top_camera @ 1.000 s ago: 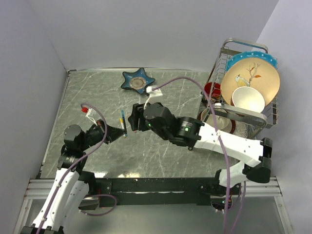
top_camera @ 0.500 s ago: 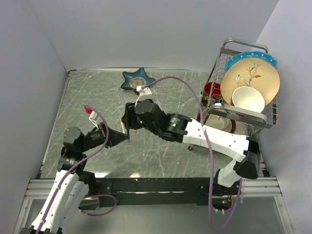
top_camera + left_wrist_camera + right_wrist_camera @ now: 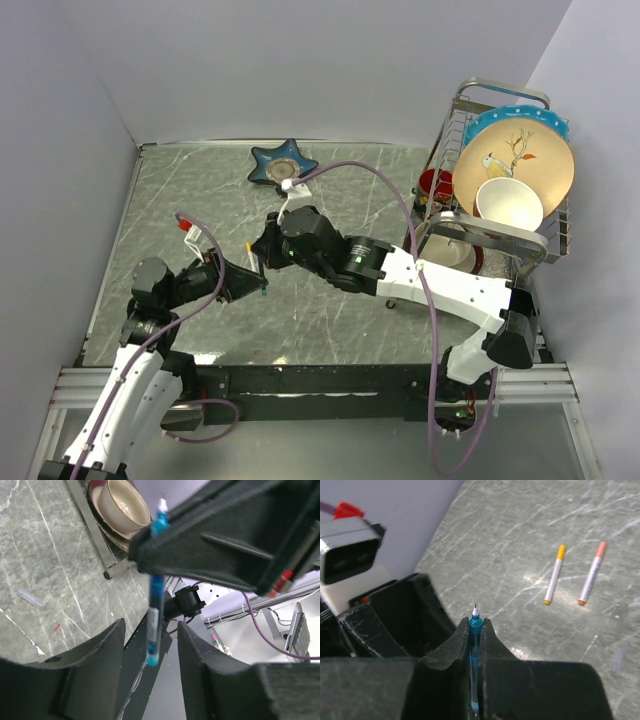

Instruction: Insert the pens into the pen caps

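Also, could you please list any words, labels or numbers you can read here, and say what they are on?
No text is readable in any view.
Blue pen: pale patch on the barrel, too blurred to tell whether it is print.
Plate: a bird on a branch, no words.
Yellow-tipped pen and orange-tipped pen: no markings visible.

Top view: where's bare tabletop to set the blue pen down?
Free: table far-left, between star dish and left wall; far strip between star dish and dish rack, under the purple cable. Crowded: centre, where the right gripper clamps the blue pen inside the open left gripper; rack side too.
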